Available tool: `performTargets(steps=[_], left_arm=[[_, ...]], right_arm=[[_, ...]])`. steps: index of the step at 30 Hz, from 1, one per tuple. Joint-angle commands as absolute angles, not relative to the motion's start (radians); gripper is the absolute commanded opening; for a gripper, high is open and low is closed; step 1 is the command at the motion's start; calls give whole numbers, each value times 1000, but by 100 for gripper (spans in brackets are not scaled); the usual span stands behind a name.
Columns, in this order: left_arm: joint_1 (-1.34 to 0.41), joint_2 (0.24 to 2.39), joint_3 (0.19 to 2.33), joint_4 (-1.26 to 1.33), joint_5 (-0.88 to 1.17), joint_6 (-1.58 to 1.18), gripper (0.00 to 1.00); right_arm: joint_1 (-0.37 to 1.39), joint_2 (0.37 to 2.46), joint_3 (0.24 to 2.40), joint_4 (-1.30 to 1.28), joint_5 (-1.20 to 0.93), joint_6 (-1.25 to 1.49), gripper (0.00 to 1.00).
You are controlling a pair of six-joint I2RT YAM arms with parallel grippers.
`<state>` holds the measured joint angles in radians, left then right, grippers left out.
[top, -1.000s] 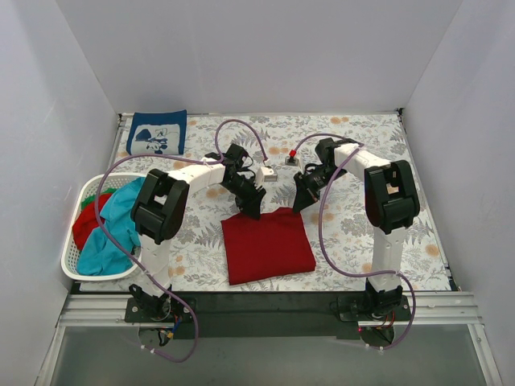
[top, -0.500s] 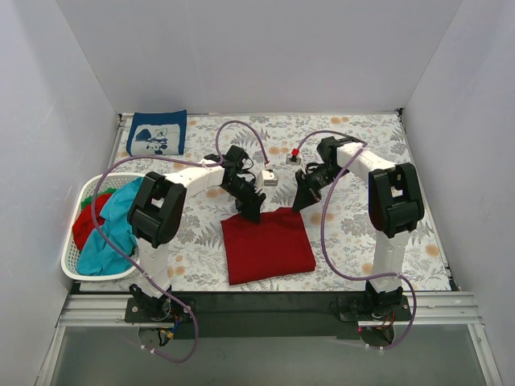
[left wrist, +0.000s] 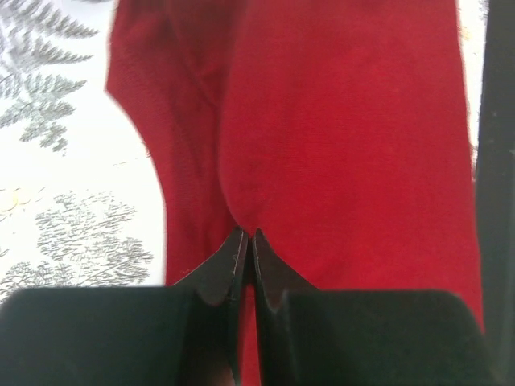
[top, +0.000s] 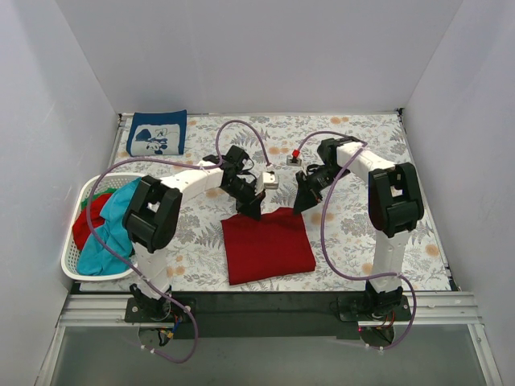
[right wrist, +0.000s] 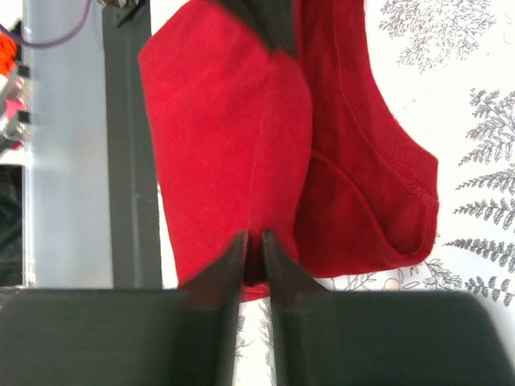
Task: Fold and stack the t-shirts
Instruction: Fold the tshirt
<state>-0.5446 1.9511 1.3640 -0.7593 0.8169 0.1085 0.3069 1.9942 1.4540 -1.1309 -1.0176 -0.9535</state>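
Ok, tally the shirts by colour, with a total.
dark red shirt: 1, on the tablecloth
navy shirt: 1, folded, far left corner
red shirt: 1, in the basket
teal shirt: 1, in the basket
green shirt: 1, only a sliver shows in the basket
Total: 5 in view

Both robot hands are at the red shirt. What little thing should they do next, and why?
Probably close the right gripper, then lift both grippers a little, together. The left gripper is shut on, and the right gripper slightly open at, the far edge of the red t-shirt, which lies flat on the table cloth. Rising evenly should keep that edge straight for the next fold.
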Motion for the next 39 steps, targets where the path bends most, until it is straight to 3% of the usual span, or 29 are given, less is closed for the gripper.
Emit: performTargets(steps=[1,4,9,22,39], left_arm=[[-575,1823,1327,-766,830,175,0],[-603,1781,1289,-735,796,192,0],[-638,1749,1259,-709,750,202,0],[-666,1697,1270,-703,709,181,0],[-666,1661,1282,-680,672,140,0]], right_arm=[[304,2006,1535,-1157,-1055,-917,28],[301,2052,1623,-1154,-1077,-870,41],[305,2167,1770,-1151,-1175,-798,43],[449,2315,1724,-1149,-1224,-828,26],[497,2485,1758,-1150,-1071,-779,21]])
